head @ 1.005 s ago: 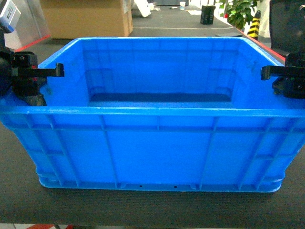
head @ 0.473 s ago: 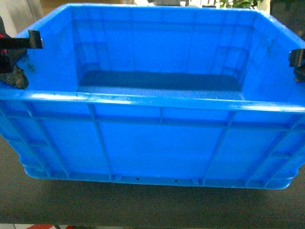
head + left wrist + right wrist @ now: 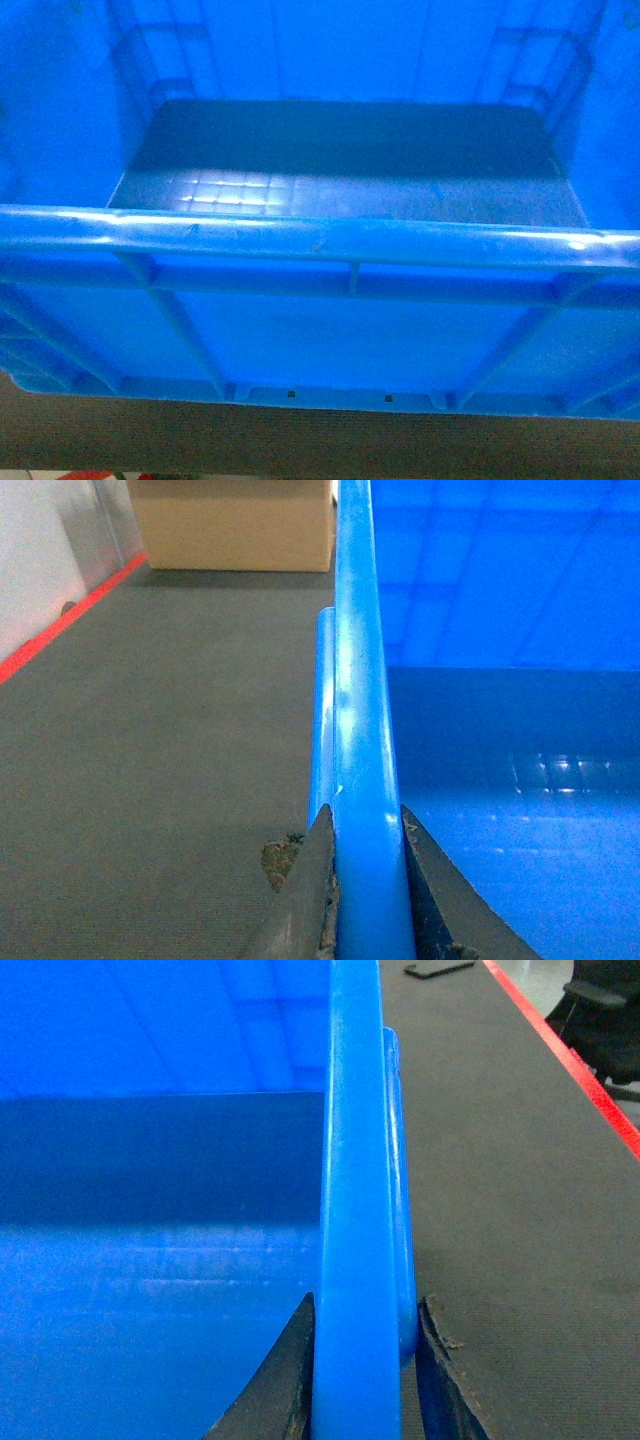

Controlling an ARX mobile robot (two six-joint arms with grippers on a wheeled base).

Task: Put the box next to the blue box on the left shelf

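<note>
Resting on dark matting [image 3: 160, 740], box [image 3: 320, 240], seemingly

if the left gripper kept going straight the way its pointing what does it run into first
Nothing short of the box itself: the left gripper straddles its side rim, so it would slide along that rim. Past the box's far end a cardboard carton stands on the floor, slightly left of that line; depth unclear.
</note>
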